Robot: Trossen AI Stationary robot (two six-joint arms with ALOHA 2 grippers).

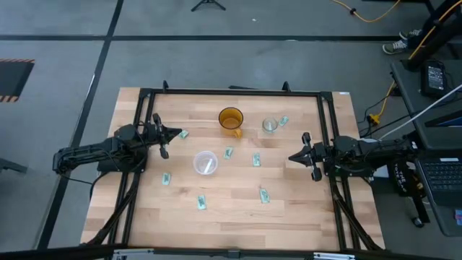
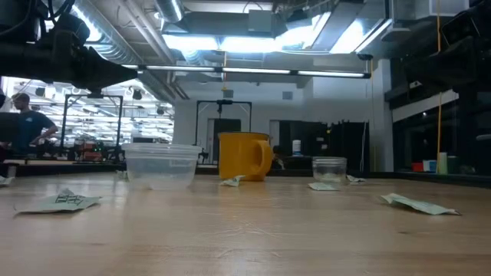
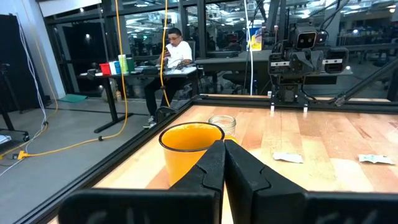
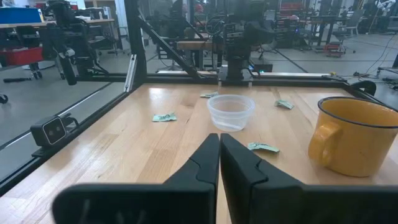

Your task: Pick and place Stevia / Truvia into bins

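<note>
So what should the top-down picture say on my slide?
Two shut grippers, left and right, flank pale green paper packets on a wooden table.

On the table we see a mug near the far edge, around the middle. To its right stands the narrow cup, with one packet just beside it on the right. The wide cup sits nearer the table's centre, in front of the mug and a little to the left. Other packets lie scattered and apart: one between the two cups, one to the right of that, one far left, one left of the wide cup, and two toward the near edge. The left gripper sits at the table's left side, the right gripper at its right side.
</note>
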